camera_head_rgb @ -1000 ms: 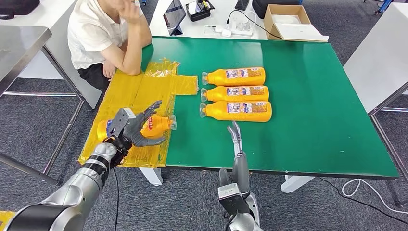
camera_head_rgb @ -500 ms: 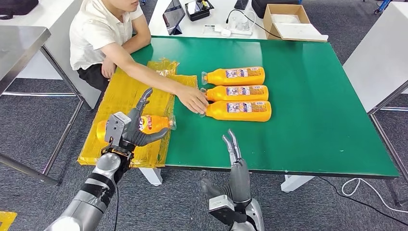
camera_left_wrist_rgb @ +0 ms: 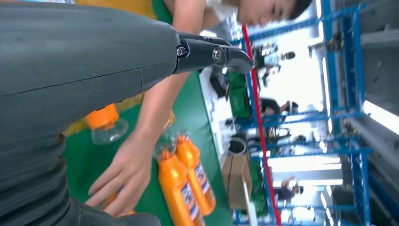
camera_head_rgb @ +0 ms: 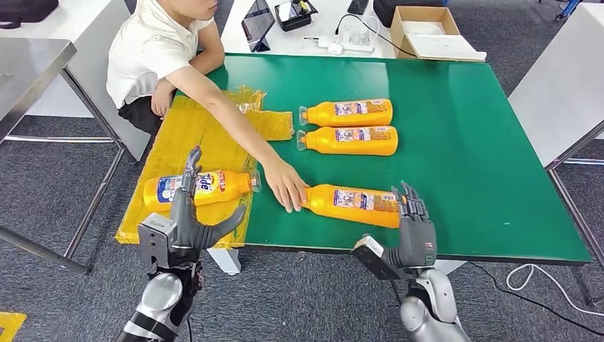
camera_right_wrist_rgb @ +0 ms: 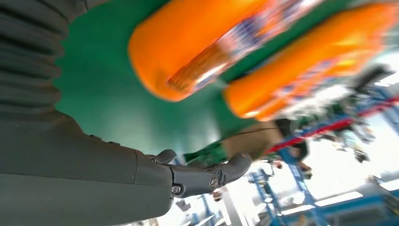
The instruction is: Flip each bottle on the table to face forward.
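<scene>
the left hand (camera_head_rgb: 186,226) hangs at the near edge of the yellow plastic sheet (camera_head_rgb: 184,135), fingers spread and pointing up, holding nothing. just beyond its fingertips lies the tide bottle (camera_head_rgb: 197,188) on its side on the sheet, cap toward the right hand's side, apart from the hand.

the right hand (camera_head_rgb: 414,229) is raised at the near edge of the green table (camera_head_rgb: 470,121), fingers apart and empty. the nearest orange bottle (camera_head_rgb: 352,203) lies on its side just beyond and to the left of it, its base close beside the fingertips; whether they touch cannot be told. a person's hand (camera_head_rgb: 285,185) rests on that bottle's cap end, on the far side from the right hand.

farther beyond the right hand and well apart from it, two more orange bottles (camera_head_rgb: 347,126) lie side by side, caps pointing toward the left hand's side. the right wrist view is blurred.
</scene>
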Robot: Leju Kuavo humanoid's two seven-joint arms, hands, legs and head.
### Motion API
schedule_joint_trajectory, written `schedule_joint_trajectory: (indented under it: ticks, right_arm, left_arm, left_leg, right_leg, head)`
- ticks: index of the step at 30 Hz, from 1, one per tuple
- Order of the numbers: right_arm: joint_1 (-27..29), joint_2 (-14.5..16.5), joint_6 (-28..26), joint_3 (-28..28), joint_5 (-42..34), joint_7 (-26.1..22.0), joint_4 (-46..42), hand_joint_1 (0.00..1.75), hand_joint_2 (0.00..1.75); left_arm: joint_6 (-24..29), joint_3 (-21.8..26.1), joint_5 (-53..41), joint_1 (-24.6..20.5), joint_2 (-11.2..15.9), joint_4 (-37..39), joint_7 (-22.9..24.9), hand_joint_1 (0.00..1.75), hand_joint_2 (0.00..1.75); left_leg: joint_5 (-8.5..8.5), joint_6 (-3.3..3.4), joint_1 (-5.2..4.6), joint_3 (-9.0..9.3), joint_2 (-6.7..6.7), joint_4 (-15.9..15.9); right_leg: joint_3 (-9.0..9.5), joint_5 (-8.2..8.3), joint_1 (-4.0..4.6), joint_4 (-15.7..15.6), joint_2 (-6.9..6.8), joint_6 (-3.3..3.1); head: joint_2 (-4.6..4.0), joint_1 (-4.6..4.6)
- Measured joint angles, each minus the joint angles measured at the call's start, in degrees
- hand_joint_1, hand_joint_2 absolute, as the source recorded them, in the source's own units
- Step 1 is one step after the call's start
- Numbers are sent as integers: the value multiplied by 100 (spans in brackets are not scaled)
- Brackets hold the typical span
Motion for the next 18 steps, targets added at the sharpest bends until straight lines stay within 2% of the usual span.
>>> schedule_joint_trajectory:
  ticks: [4, 9, 18]
  right_arm:
    - [-517, -105, 115, -109, 378, 197, 560, 0, 175]
    - [-943, -126, 178, -113, 484, 251, 1026, 0, 175]
    - [-1508, 66, 735, -87, 461, 313, 2035, 0, 175]
  left_arm:
    - [33, -4, -3, 85, -4, -165, 16, 0, 175]
    - [4, -16, 41, 85, -12, -193, 13, 0, 175]
    - [-97, -95, 148, -31, -99, -116, -12, 0, 175]
  left_leg:
    - [1, -1, 2, 1, 1, 0]
    - [1, -1, 2, 1, 0, 0]
    - [1, -1, 1, 0, -1, 1]
  right_leg:
    - [-1, 0, 1, 1, 0, 0]
    - [0, 0, 1, 1, 0, 0]
    - [0, 0, 1, 1, 0, 0]
  head:
    - [0, 0]
    - [0, 0]
    - [0, 1]
